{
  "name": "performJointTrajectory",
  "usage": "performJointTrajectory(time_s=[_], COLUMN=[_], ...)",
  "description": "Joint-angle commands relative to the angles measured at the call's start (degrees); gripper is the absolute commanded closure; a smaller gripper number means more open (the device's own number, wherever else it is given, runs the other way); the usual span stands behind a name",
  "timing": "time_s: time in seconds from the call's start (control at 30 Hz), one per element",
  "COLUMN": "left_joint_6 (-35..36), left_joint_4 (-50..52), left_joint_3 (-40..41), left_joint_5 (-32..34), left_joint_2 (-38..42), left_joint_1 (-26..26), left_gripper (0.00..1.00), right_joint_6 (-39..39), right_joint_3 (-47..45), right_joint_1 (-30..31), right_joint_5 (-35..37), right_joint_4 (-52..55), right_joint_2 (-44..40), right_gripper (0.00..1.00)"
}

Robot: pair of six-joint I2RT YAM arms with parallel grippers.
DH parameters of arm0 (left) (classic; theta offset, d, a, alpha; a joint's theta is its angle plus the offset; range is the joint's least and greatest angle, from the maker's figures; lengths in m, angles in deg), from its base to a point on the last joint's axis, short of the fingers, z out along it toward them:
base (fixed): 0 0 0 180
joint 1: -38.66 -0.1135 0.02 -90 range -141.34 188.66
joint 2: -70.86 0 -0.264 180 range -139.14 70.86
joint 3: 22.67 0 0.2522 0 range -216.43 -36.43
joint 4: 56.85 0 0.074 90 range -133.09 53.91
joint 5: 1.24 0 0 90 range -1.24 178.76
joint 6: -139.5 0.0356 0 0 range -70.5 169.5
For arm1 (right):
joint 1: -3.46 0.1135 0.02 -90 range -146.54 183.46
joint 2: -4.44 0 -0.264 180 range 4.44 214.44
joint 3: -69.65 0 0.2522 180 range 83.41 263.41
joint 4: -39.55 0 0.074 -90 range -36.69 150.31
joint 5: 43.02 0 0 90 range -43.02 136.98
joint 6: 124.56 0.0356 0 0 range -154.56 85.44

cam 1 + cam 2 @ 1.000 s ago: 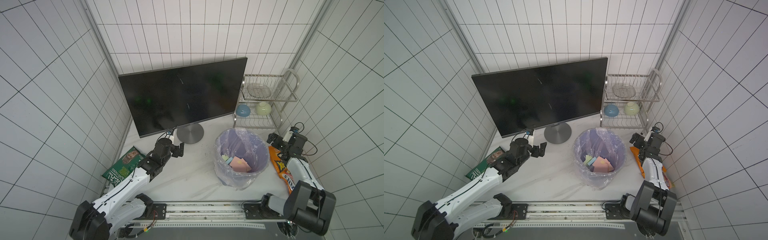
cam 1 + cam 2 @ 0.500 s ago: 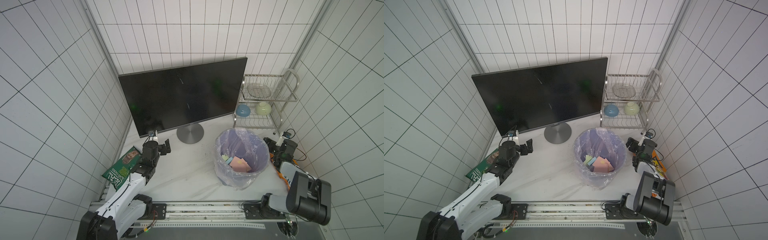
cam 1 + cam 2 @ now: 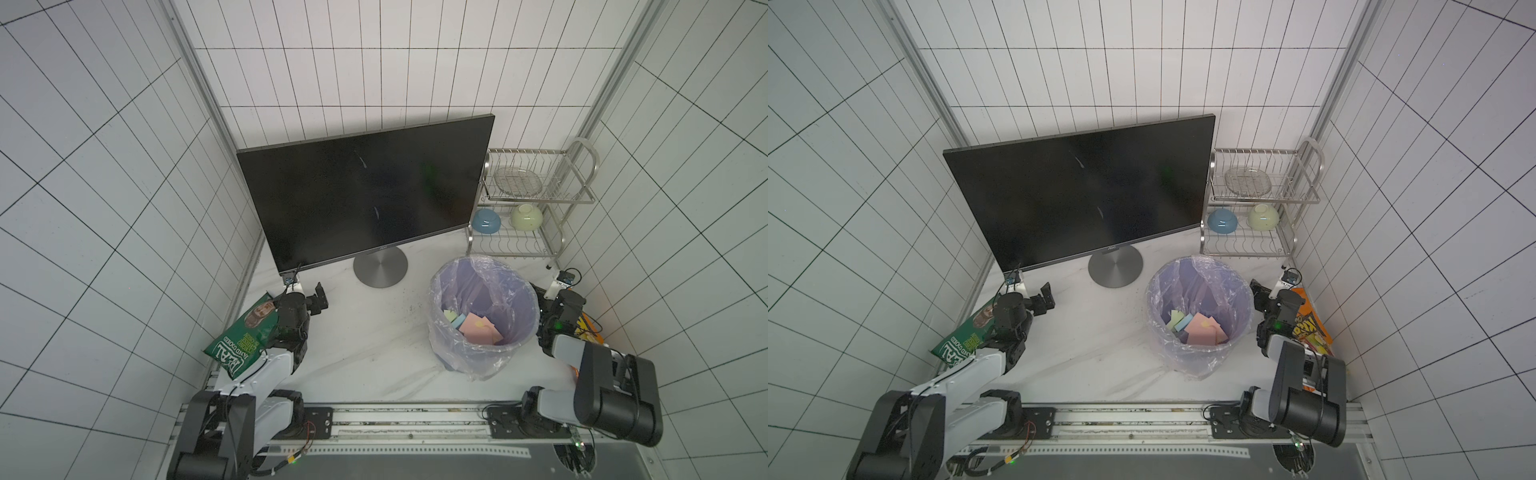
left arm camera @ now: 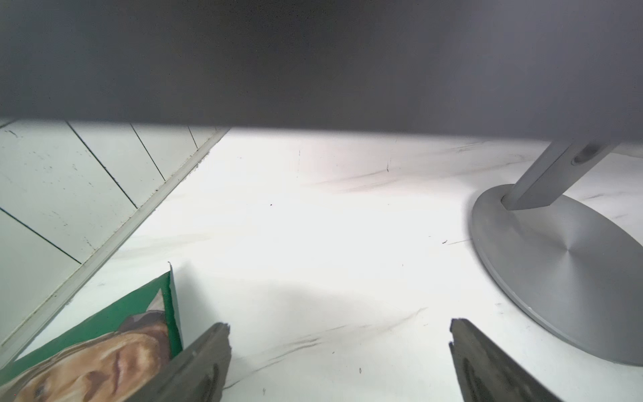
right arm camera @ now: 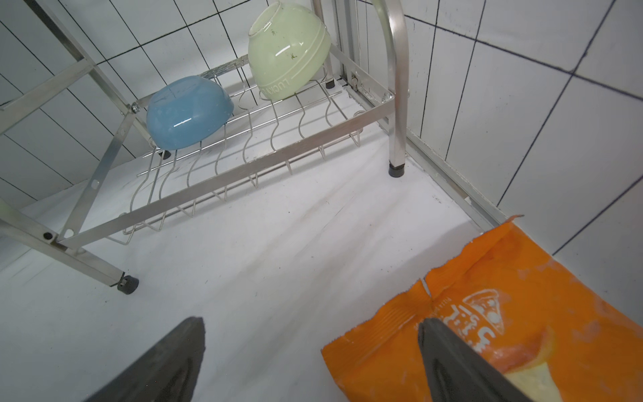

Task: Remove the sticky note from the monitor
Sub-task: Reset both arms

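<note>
while the monitor (image 3: 365, 203) stands dark on the tabletop (image 3: 374, 332), the left gripper (image 4: 339, 325) near its corner and the right gripper (image 5: 311, 321) beside the bin (image 3: 465, 353) both have jaws spread.

White tiled walls (image 3: 353, 83) with dark joints close the space on three sides, and metal profiles (image 3: 199, 79) stand in the two back corners. The tabletop (image 3: 374, 345) is white with faint grey veins, under even light.

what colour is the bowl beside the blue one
Pale green bowl; clearest in the right wrist view.
</note>
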Motion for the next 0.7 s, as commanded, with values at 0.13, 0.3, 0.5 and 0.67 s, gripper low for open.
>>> performJointTrajectory(time_s=[0.13, 0.3, 0.5, 0.67], left_joint_6=[1.3, -0.01, -1.81, -2.12], left_joint_4=[-6.2, -8.96, -7.57, -7.11], left_joint_3=[-2.13, -1.16, -2.75, -4.17], left_joint_5=[-3.56, -0.11, 3.85, 4.79], left_joint_2=[-2.8, -3.04, -4.78, -6.66], left_joint_1=[-0.12, -0.07, -0.13, -0.11], left_gripper=[0.02, 0.02, 0.02, 0.02], right_joint_6=[-1.39, -1.4, -2.5, -4.03], right_joint_3=[-2.85, -2.67, -2.15, -1.12], right_joint_1=[0.91, 1.28, 1.86, 3.31], right_joint_5=[-0.67, -0.92, -2.64, -3.59], right_joint_4=[-8.48, -8.8, -8.73, -7.55], right_joint_2=[-2.09, -1.61, -1.12, -0.63], right_gripper=[0.01, 0.01, 0.01, 0.01])
